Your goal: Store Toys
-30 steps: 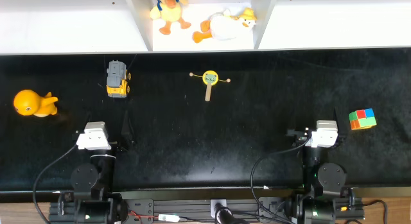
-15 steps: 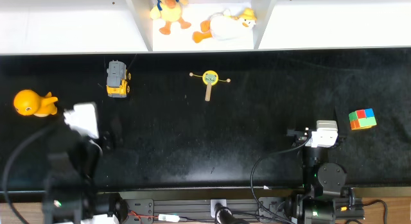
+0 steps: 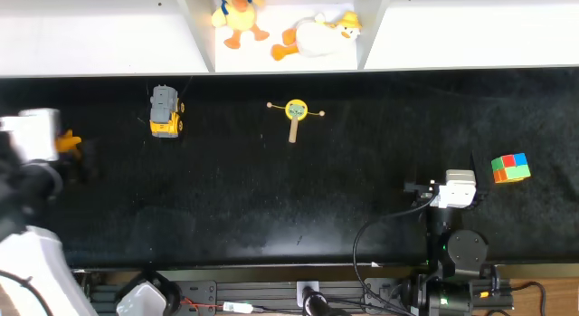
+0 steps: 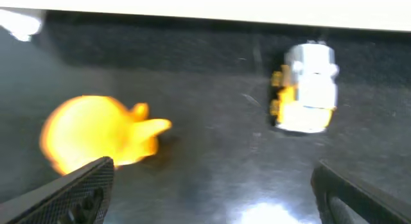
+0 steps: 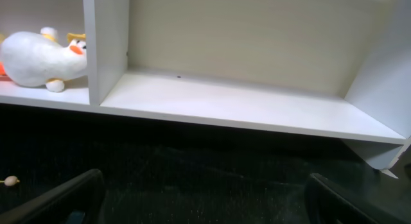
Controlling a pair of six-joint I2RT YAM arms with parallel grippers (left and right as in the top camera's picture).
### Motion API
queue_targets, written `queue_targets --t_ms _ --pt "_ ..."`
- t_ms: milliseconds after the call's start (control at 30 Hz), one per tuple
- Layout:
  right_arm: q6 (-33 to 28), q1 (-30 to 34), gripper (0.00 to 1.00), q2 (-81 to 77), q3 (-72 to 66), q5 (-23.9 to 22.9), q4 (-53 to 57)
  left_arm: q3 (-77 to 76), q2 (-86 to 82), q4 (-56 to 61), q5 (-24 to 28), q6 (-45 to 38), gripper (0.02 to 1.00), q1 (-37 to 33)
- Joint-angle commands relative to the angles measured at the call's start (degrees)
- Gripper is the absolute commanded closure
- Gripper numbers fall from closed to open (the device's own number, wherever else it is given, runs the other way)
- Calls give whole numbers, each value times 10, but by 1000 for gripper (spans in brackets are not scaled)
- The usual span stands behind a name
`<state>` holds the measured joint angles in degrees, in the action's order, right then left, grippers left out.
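inspector: left gripper [image 4: 212, 166] first. report state.

clerk: found spread wide, holding nothing. logged at the far left of the black table [image 3: 362, 198].

inspector: nearest to it?

clerk: recorded orange duck [image 4: 96, 134] sitting on the table, lower edge partly behind one finger [image 4: 83, 185]. cannot tell whether touching. logged toy truck [image 4: 307, 89] farther off, upright on its wheels, close to the shelf front and well apart from the duck.

inspector: noted. right gripper [image 5: 205, 179]?

clerk: found likewise wide apart and empty. placed well above the table's right side, near its own arm's base, facing the white shelf [image 5: 244, 102]. sighted an unfilled right-hand compartment straight ahead of it.

inspector: remaining toys on the table?

clerk: counted two more. logged colour cube [image 3: 510, 167] near the right arm, out towards the table's right end. logged stick rattle [image 3: 295, 112] lying flat mid-table, between truck and cube, apart from both.

inspector: stored already?

clerk: found yellow plush duck [image 3: 239, 15] and white plush duck [image 3: 317, 35] side by side in the shelf's middle compartment. logged the white one as lying on its side, the yellow one as sitting up.
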<state>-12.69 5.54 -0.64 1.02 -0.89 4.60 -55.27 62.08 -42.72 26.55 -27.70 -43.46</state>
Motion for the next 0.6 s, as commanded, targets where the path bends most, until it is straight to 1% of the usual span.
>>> queue_targets --t_ms 33,100,233,333,433,600 --pt "-2 2 7 4 -8 -5 -2 -57 48 -8 64 -129 23 -65" --pt "-2 2 7 4 -8 -5 -2 -68 68 -3 57 -153 23 -71" --pt "-2 2 5 4 -8 -5 -2 -70 97 10 -1 -156 23 -71" --pt "-2 2 5 4 -8 -5 -2 -70 122 8 -1 -155 23 -72" --pt "-2 2 5 4 -8 -5 -2 -70 151 3 16 -154 23 -73" --pt "-2 2 5 4 -8 -5 -2 -70 189 12 19 -154 23 -80"
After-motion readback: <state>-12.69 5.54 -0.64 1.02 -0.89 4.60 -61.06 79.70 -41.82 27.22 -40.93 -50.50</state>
